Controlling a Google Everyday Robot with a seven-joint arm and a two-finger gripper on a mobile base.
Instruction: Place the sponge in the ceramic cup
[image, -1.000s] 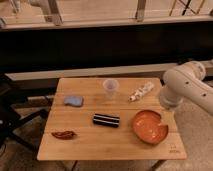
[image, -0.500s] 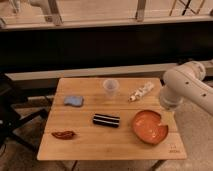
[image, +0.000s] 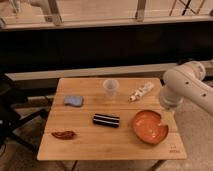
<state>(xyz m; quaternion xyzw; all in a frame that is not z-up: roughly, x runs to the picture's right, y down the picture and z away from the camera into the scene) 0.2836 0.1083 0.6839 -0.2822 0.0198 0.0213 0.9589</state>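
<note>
While the white arm (image: 186, 86) is bending over the right edge of the wooden table (image: 90, 146), the gripper is not showing in this view; it is probably hiding behind the arm's thick end, so I cannot tell whether it is open or closed. The sponge (image: 73, 101) is lying flat on the left part of the table, alone, with nothing touching it. The cup (image: 110, 88) is standing upright near the far middle of the table, well apart from the sponge and to its right. A whitish packet (image: 141, 91) is lying tilted between the cup and the arm. An orange bowl (image: 149, 126) is sitting on the right front part, just under the arm. A black striped block (image: 106, 120) is lying in the middle, and a small dark red thing (image: 63, 134) is lying near the front left.
</note>
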